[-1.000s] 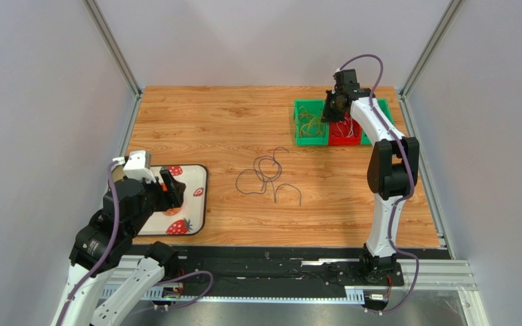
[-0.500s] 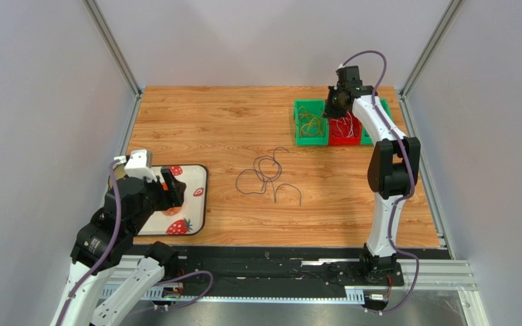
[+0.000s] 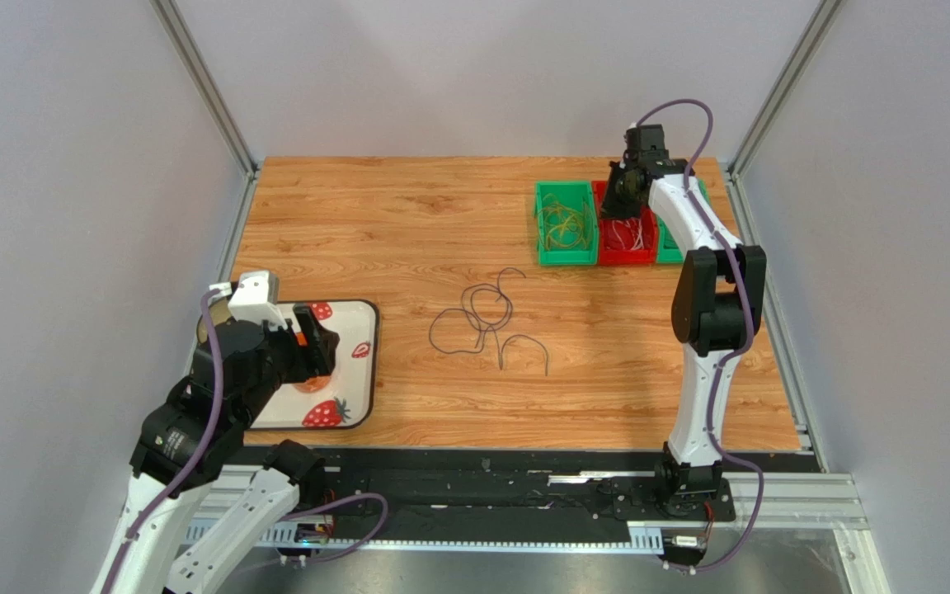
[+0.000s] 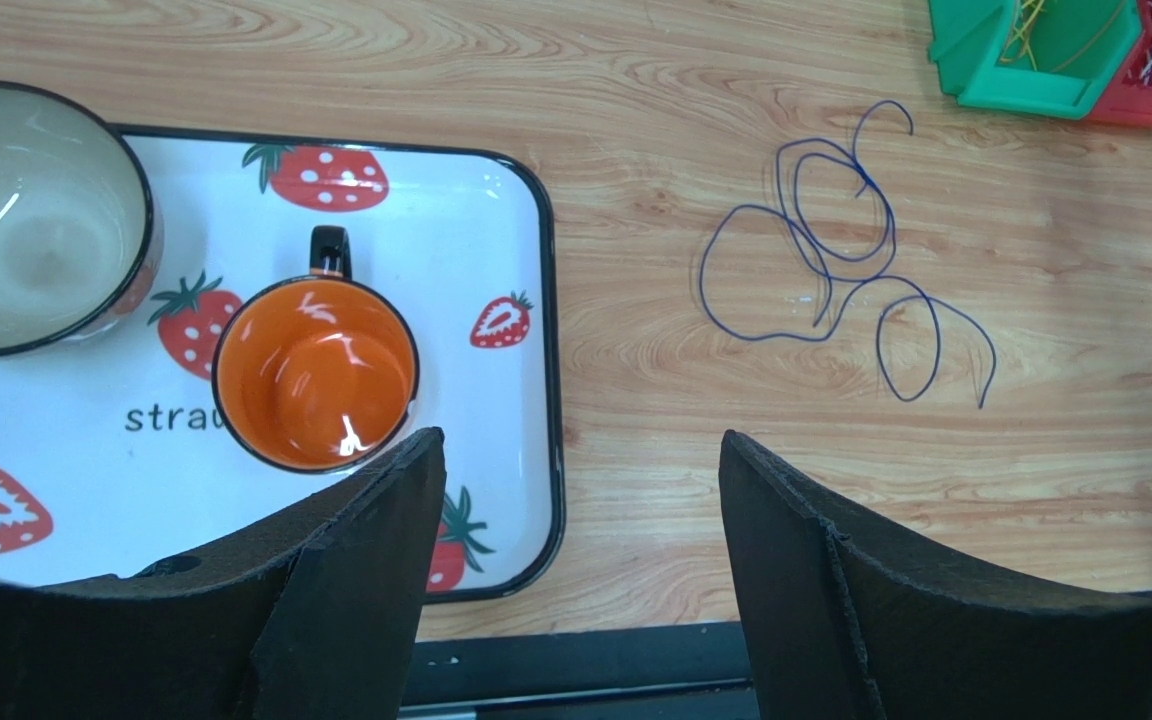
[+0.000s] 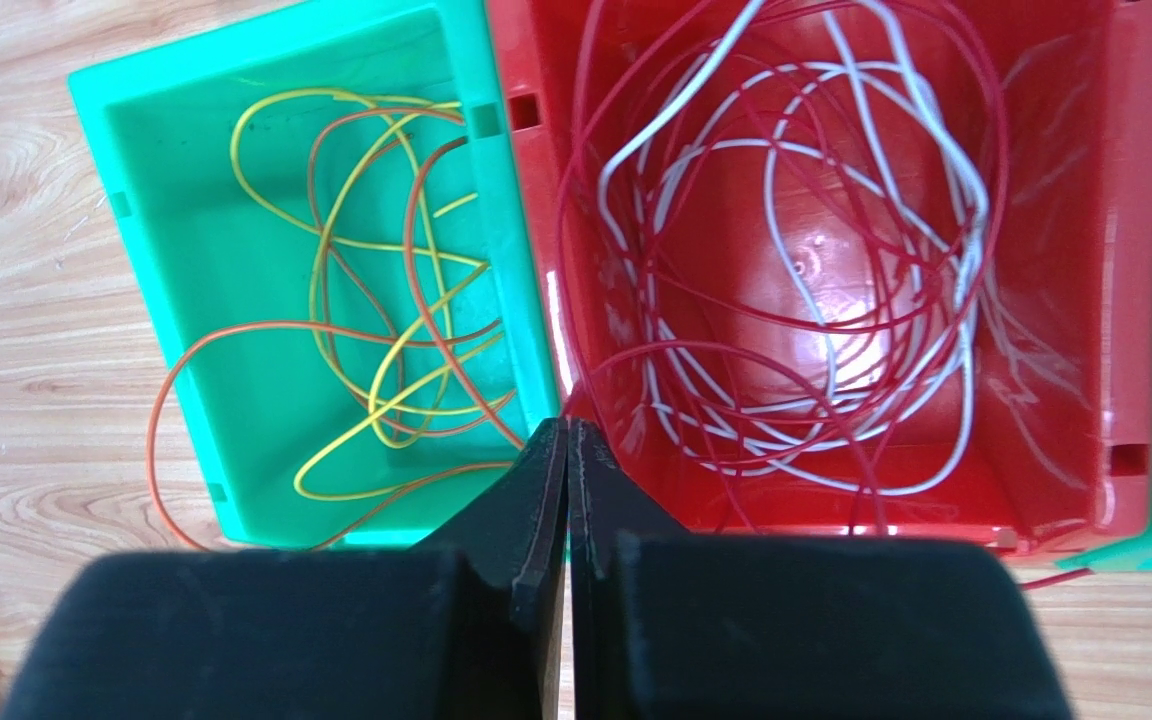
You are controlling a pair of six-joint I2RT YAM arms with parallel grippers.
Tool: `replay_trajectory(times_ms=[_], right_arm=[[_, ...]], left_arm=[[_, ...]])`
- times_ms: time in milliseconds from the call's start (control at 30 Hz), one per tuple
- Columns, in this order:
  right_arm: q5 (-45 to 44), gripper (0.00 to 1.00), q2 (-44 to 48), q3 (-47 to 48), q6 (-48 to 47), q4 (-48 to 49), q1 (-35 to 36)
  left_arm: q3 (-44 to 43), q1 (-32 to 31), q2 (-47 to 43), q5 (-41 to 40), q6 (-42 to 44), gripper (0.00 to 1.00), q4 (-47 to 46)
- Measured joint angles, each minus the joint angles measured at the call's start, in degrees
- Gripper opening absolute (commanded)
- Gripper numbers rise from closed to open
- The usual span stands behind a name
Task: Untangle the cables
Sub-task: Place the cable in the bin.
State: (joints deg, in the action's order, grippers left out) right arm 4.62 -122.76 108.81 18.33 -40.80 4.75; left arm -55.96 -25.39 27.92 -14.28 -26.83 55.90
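- Where the top view is consulted, the dark cable tangle (image 3: 486, 322) lies loose on the wooden surface (image 3: 381, 223), between the tray (image 3: 362, 371) and the green bin (image 3: 564, 256).
- The left claw (image 3: 319, 347) hangs over the tray. Its wrist view shows it released, fingers (image 4: 357, 570) wide apart, with an orange mug (image 4: 315, 375) and a bowl (image 4: 26, 218) on the tray.
- The right claw (image 3: 623, 198) is over the bins. Its wrist view shows it clenched, tips above the wall between the green bin and the red bin (image 5: 1123, 225).
- That view resolves the contents best. Yellow and orange cables (image 5: 387, 300) lie in the green bin, one orange loop spilling onto the surface. Red and white cables (image 5: 808, 270) lie in the red bin.
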Motion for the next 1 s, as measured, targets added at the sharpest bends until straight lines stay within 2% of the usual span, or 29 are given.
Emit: replay_trajectory(times_ms=[400,1000], right_arm=[[0.0,0.03,-0.5,0.0,-0.1,1.0,-2.3],[3.0,0.03,-7.4,0.3,1.1,2.8,-6.1]], left_arm=[[0.0,0.0,0.5,-0.2,0.0,0.76,0.0],[0.0,0.0,1.6,-0.4,0.0,0.75,0.0]])
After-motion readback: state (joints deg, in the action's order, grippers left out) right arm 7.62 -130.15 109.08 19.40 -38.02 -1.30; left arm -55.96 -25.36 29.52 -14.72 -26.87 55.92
